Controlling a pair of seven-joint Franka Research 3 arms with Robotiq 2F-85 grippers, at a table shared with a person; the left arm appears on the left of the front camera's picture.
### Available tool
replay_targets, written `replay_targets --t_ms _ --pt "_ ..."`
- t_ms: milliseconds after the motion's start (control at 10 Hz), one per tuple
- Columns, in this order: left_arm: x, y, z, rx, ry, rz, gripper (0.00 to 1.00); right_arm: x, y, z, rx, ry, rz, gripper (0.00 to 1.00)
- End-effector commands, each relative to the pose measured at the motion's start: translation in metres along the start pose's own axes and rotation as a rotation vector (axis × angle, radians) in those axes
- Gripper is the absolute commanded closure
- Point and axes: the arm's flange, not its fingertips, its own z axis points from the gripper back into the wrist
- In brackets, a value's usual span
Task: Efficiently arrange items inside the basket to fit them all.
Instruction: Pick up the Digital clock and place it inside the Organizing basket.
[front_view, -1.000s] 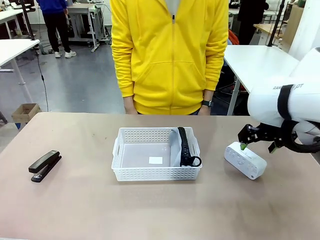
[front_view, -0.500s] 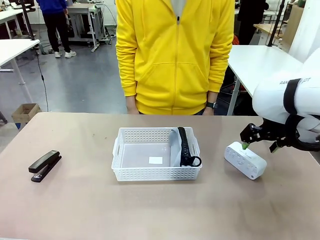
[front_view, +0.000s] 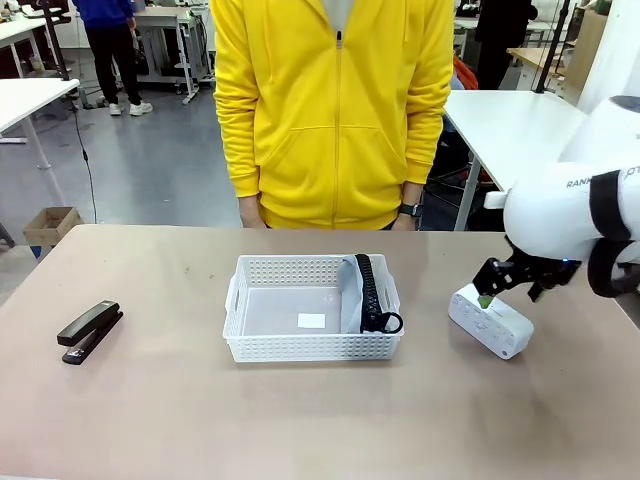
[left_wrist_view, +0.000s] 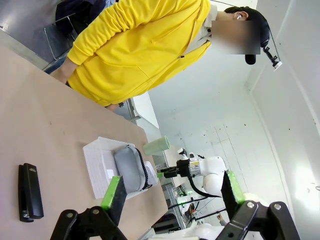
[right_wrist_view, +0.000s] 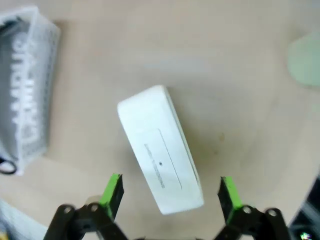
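Grey pouch sits in the basket; black stapler at 9 o'clock and white box at 3, beneath the open right claw, lie outside.

basket: middle of surface
pouch: in basket, right end
stapler: well left of basket
box: right of basket
cup: apparently near box, blurred

cut-off "RANK" print, on right arm
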Motion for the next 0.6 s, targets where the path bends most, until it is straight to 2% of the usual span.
replay_targets --t_ms 0,200,400,500 --pt "-0.001 -0.001 0.001 -0.010 0.006 -0.020 0.00 0.018 -0.009 -0.001 0.032 -0.021 0.303 0.00" --pt "-0.001 -0.001 0.001 -0.010 0.006 -0.020 0.00 0.019 -0.012 -0.006 0.071 -0.059 0.443 0.00" --pt "-0.001 -0.001 0.001 -0.010 0.006 -0.020 0.00 0.024 -0.013 -0.008 0.085 -0.045 0.447 0.00" --pt "-0.001 -0.001 0.001 -0.010 0.006 -0.020 0.00 0.028 -0.014 -0.009 0.083 -0.025 0.364 0.00"
